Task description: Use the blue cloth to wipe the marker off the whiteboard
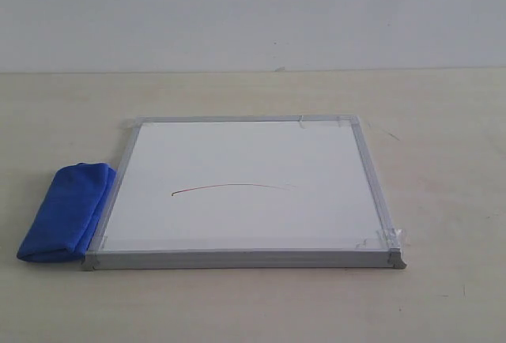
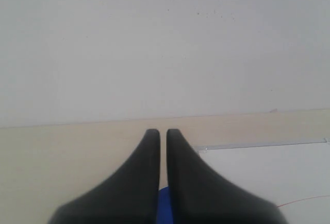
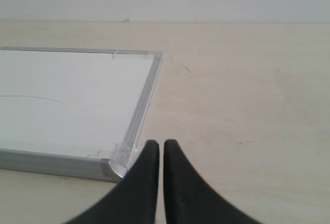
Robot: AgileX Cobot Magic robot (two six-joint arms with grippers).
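Observation:
The whiteboard (image 1: 245, 153) lies flat on the table, and the marker (image 1: 229, 186) runs across its middle as a thin reddish arch. Against the board's left edge lies the blue cloth (image 1: 67, 210), folded into an oblong bundle. Neither gripper shows in the exterior view. In the left wrist view my left gripper (image 2: 163, 131) is shut with only a slit between its fingers; a strip of the blue cloth (image 2: 164, 208) shows through the slit, lower down, and the whiteboard (image 2: 268, 172) is beside it. My right gripper (image 3: 156, 142) is shut, empty, up in the air short of the whiteboard (image 3: 67, 100) corner.
A pale wooden table (image 1: 443, 201) carries everything, with a white wall (image 1: 253, 11) behind it. Clear tape bits (image 1: 393, 238) hold the board's corners. A grey corner cap (image 3: 116, 164) sits beyond and below my right fingertips.

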